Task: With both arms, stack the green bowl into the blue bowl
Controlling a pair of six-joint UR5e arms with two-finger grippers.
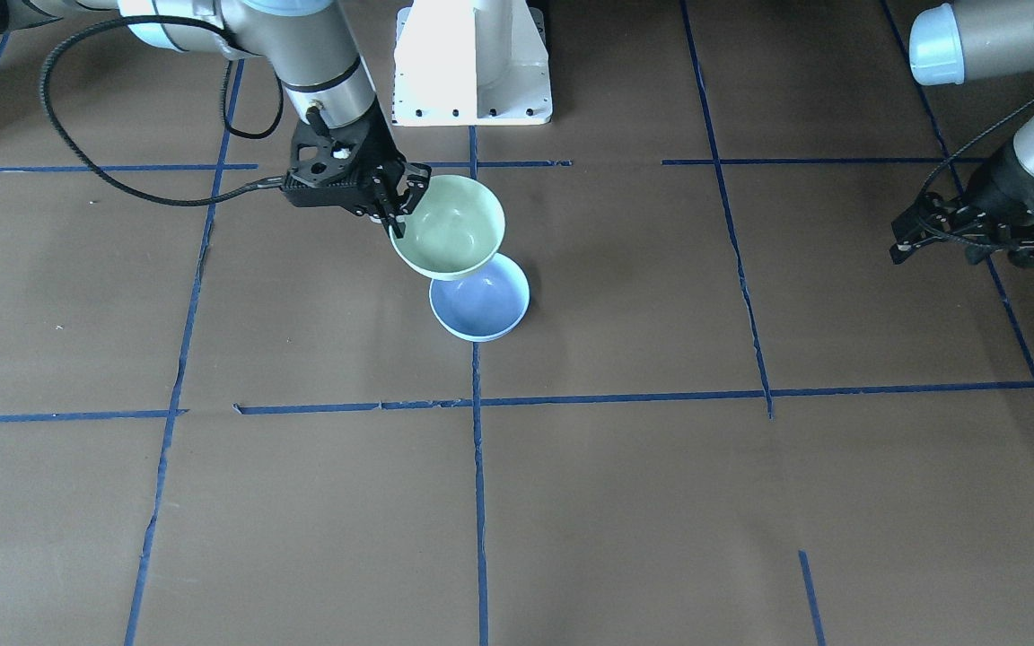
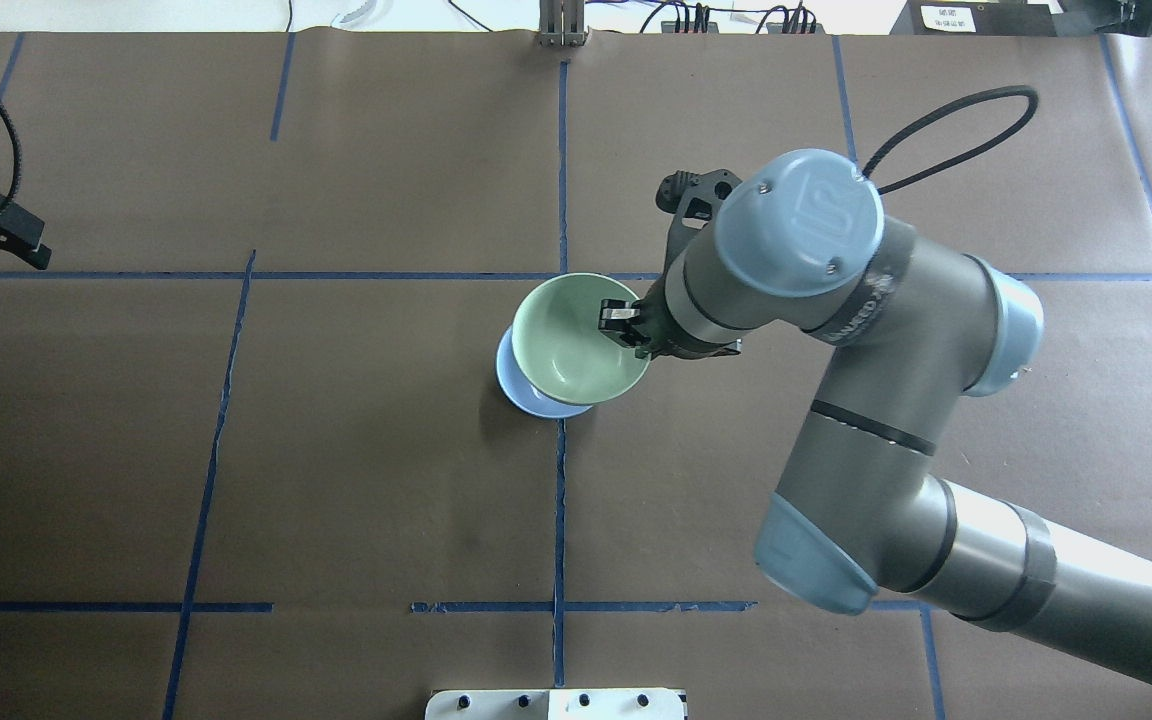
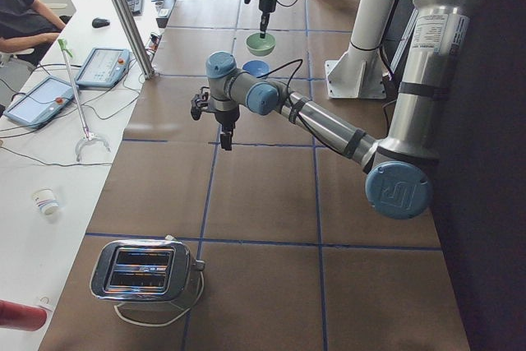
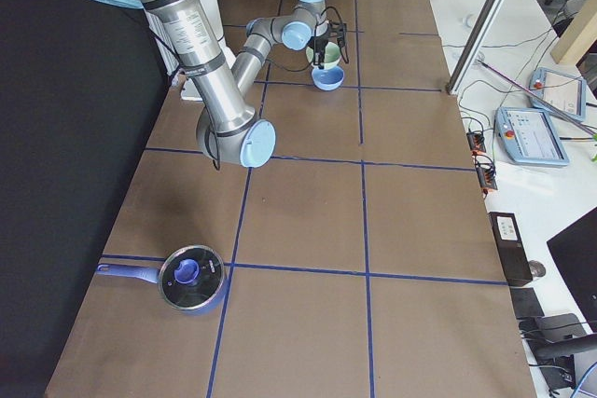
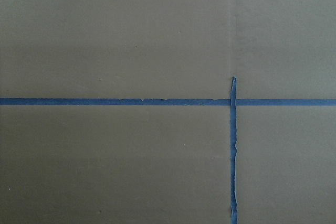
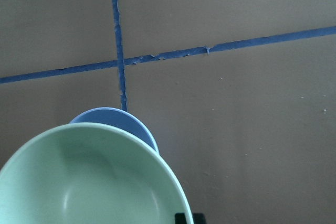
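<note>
My right gripper [image 1: 402,205] is shut on the rim of the pale green bowl [image 1: 450,229] and holds it upright in the air. The pale blue bowl [image 1: 481,301] sits on the brown table just under it, partly covered by it in the overhead view, where the green bowl [image 2: 581,340] hides all but the blue bowl's left edge [image 2: 511,385]. The right wrist view shows the green bowl [image 6: 89,182] with the blue rim [image 6: 113,116] behind it. My left gripper [image 1: 930,247] hangs far off to the side, empty and seemingly open.
The white pedestal base [image 1: 472,63] stands behind the bowls. A toaster [image 3: 144,270] sits at the table's left end. A lidded pan [image 4: 191,277] sits at the right end. Blue tape lines cross the brown table [image 1: 625,502].
</note>
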